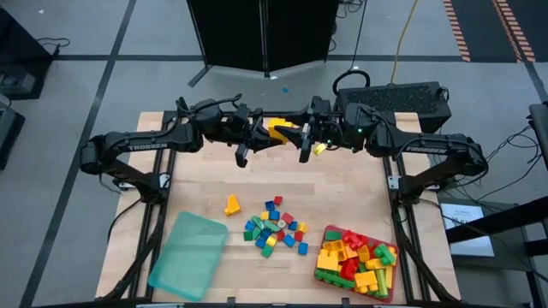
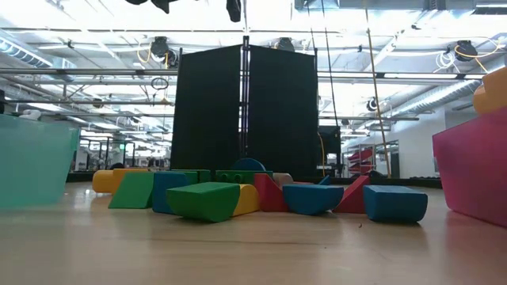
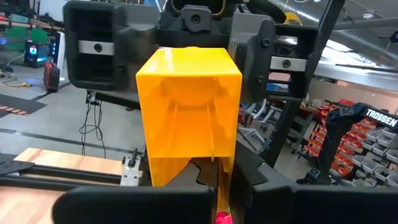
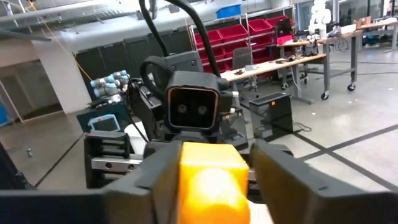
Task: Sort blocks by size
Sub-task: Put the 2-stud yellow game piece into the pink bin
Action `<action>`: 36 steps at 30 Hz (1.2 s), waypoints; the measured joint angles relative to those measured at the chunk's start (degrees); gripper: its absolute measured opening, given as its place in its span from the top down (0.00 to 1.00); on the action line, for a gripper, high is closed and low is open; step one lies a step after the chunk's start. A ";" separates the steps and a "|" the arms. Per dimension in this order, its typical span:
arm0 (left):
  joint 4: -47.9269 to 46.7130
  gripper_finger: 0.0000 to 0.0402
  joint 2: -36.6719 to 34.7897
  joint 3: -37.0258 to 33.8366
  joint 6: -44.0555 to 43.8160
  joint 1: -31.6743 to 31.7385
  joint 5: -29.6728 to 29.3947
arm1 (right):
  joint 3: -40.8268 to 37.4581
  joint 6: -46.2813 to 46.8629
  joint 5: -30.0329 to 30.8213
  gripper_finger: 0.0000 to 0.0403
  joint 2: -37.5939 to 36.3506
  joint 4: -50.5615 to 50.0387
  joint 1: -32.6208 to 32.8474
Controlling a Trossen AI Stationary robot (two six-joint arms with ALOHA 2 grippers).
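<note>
High above the far middle of the table, a yellow block point(image 1: 281, 129) hangs between my two grippers. My left gripper point(image 1: 267, 133) comes from the left and is shut on it. My right gripper point(image 1: 301, 135) comes from the right and is open around the block's other end. In the left wrist view the block's hollow underside point(image 3: 186, 106) faces the camera. A pile of small blocks point(image 1: 274, 229) lies on the table's near middle, with one yellow block point(image 1: 232, 205) apart to its left. My left gripper point(image 3: 227, 200) pinches the yellow block's near end point(image 3: 186, 177) between its two fingers, which lie level and come from the table's left. The block is lifted clear, sticking out toward the other arm. My right gripper point(image 4: 214, 183) has its two fingers point(image 4: 163, 180) open on opposite sides of the block's other end point(image 4: 211, 171). It lies level and comes from the table's right. My own fingers hide how far back the block reaches.
A red tray point(image 1: 330, 231) filled with larger blocks stands at the near right, and its wall point(image 2: 475, 170) shows in the low view. A translucent teal tray point(image 1: 188, 254) lies at the near left. Green point(image 2: 206, 199) and blue point(image 2: 394, 202) blocks lie in the pile.
</note>
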 joint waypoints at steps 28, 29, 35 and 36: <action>-0.69 0.97 -0.07 0.02 0.50 -0.03 0.45 | -0.09 3.20 -4.38 0.39 0.77 -2.31 -0.68; -0.72 0.97 -0.07 0.02 0.50 -0.03 0.44 | -0.09 3.20 -5.19 0.42 1.12 -2.20 -0.68; -1.47 0.97 -0.07 0.02 0.52 -0.01 0.20 | -0.09 3.42 -6.11 0.68 2.53 -1.96 -0.66; -1.47 0.97 -0.09 0.02 0.52 -0.01 0.11 | -0.09 3.40 -5.99 0.71 2.53 -1.89 -0.68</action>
